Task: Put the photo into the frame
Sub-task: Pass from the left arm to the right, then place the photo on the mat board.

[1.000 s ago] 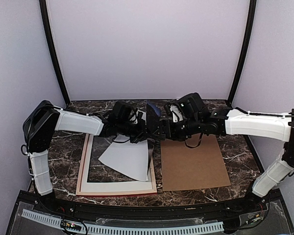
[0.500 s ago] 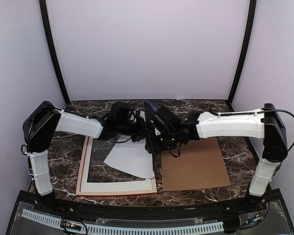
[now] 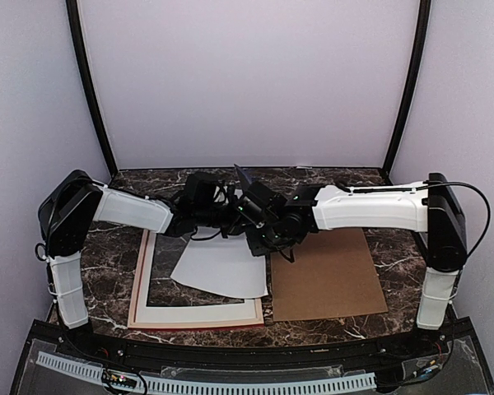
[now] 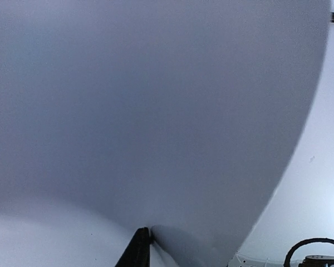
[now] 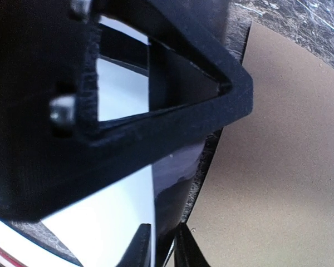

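Your right gripper (image 5: 162,247) has swung in from the right; its jaws, wide a second ago, are now closing on the raised edge of the large thin landscape print (image 3: 222,267), white back showing. The print has sagged flatter beneath both grippers, over the thin red rectangular frame (image 3: 196,324). Whether your left gripper (image 3: 229,216), just beside the right one, grips or has let go, I cannot tell

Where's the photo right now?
In the top view, the photo is mid-table, white back up, tilted over the right side of the frame, just left of the brown board.
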You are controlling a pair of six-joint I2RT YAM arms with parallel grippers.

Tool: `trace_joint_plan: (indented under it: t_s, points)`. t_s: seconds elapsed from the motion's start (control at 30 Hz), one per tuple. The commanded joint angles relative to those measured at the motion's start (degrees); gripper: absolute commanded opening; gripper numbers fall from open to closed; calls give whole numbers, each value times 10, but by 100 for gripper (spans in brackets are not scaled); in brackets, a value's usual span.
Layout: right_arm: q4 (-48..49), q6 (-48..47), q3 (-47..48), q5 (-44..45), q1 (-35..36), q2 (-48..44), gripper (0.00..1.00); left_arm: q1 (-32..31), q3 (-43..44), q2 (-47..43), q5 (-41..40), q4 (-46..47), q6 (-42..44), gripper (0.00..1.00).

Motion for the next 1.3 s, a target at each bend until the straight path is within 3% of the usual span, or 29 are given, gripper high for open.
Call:
trace_joint_plan:
  t_s: [0.0, 0.1, 0.27, 0.43, 0.73, 0.93, 1.27]
  points:
    - [-24, -7, 15, 32, 3, 8, 9, -2, -5, -25, 17, 11, 15, 29]
    - [-23, -10, 7, 32, 1, 3, 0, 2, -9, -45, 24, -1, 35, 43]
    - [7, -17, -30, -8, -20, -25, 0, 16, -30, -108, 27, -62, 98, 58]
    - [78, -33, -86, -114, -55, -68, 0, 39, -91, -228, -7, -160, 183, 68]
    - [169, -19, -142, -269, -90, -100, 0, 171, -171, -400, -91, -342, 319, 76]
    - [247, 25, -157, -357, -93, -85, 0, 229, -184, -425, -159, -431, 371, 81]
    - [339, 94, -170, -405, -93, -45, 0, 293, -221, -400, -175, -449, 409, 84]
